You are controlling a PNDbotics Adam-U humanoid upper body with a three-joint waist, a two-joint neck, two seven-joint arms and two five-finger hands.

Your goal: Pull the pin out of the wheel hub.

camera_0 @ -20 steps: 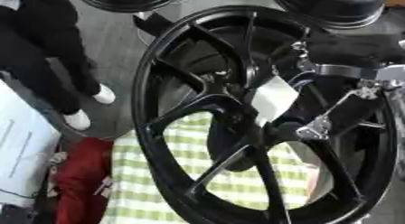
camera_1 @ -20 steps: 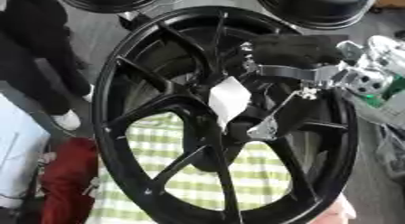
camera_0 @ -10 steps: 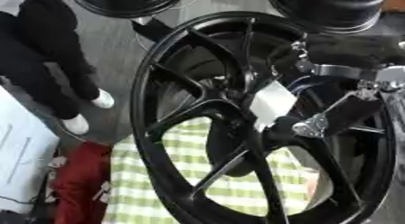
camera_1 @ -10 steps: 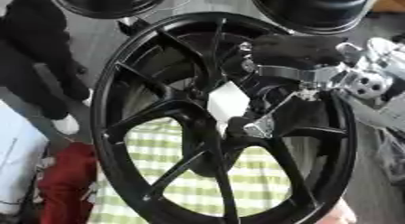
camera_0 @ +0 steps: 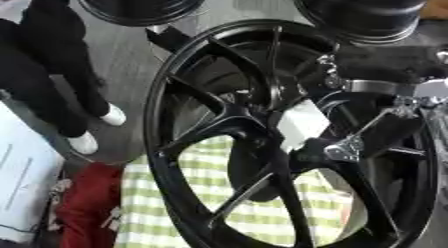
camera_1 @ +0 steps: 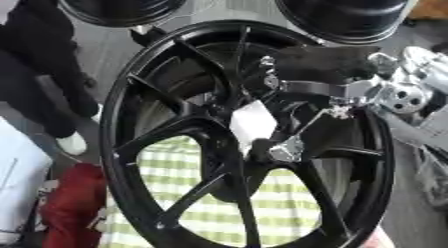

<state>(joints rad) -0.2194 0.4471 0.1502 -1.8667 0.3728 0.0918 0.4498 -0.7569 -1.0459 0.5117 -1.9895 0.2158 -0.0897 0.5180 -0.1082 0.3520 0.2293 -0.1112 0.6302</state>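
checked cloth point(camera_0: 201, 192) under black wheel hub point(camera_0: 262, 132)

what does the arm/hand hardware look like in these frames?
Only the right arm shows: a silver metal wrist with round bolted joints, and thin silver linkage rods running down to the right hand, which is dark with a shiny silver knuckle part. No cables or markings visible. Left arm is out of view.

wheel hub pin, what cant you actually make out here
- Pin: not made out in either view; the right hand and a white block cover the wheel hub.
- Right hand's fingers: dark against the black wheel, grip unclear.
- Left hand: in no view.
- Wheel's lower rim: cut off by the bottom edge.
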